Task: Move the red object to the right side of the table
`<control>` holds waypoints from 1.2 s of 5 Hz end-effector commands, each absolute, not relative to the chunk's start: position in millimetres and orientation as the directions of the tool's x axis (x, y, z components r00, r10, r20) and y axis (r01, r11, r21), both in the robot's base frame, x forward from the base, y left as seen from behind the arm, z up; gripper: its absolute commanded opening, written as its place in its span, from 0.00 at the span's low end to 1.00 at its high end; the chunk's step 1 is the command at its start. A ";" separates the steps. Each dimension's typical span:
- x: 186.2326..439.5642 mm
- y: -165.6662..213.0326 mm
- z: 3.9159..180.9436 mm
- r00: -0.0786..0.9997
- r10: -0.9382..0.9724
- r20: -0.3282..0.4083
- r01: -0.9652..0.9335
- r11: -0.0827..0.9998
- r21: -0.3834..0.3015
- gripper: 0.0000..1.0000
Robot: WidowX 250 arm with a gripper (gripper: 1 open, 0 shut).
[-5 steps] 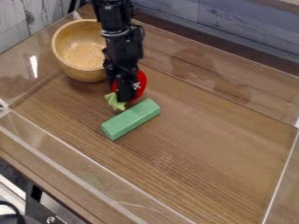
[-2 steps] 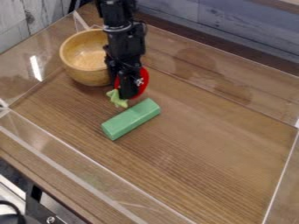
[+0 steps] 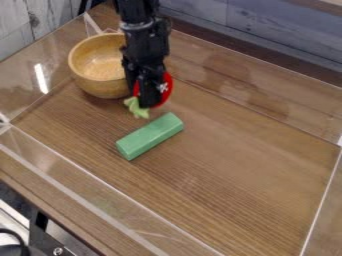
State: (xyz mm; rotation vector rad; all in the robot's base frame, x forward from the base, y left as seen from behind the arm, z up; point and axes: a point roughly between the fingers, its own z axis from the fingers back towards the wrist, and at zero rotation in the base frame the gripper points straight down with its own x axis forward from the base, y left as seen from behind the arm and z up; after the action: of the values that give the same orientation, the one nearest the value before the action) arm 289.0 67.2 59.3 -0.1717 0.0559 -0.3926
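Red strawberry-like toy (image 3: 160,92), green leaves and all, sits between my jaws (image 3: 144,92), which are closed on it. I reach down to it from the top of the view, my dark arm (image 3: 138,22) coming in over the back of the tabletop (image 3: 234,140). The red body shows mostly on the right-hand side of my jaws as the view has it, and the pale green leaves (image 3: 136,106) poke out below, toward the near side. Whether the toy touches the wood under it or hangs just above, I cannot tell from this angle.

Just beside me, on the view's left, stands the round tan bowl (image 3: 94,58), its opening facing up; part of its right rim is hidden behind me. The toy is outside that bowl, near its lower right edge, so I have it in the left half of the tabletop as the view shows it, toward the back.

Nearer the front lies a green rectangular block (image 3: 150,136), set at a slant, its upper end pointing right. It is apart from my jaws and from the leaves. Clear walls (image 3: 54,165) edge the wood, and some dark cabling (image 3: 40,228) shows beyond them at the lower left corner.
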 end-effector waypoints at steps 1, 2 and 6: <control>301.9 56.6 93.1 0.918 -0.392 0.057 0.396 0.910 -0.119 0.00; 294.9 38.3 90.0 0.891 -0.449 0.058 0.453 0.882 -0.127 0.00; 281.9 -61.5 57.6 0.602 -0.795 0.075 0.795 0.587 -0.156 0.00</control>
State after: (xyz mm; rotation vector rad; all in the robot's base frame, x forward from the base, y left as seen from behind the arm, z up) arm 278.0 -60.1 48.1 -0.1930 0.0409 -0.9201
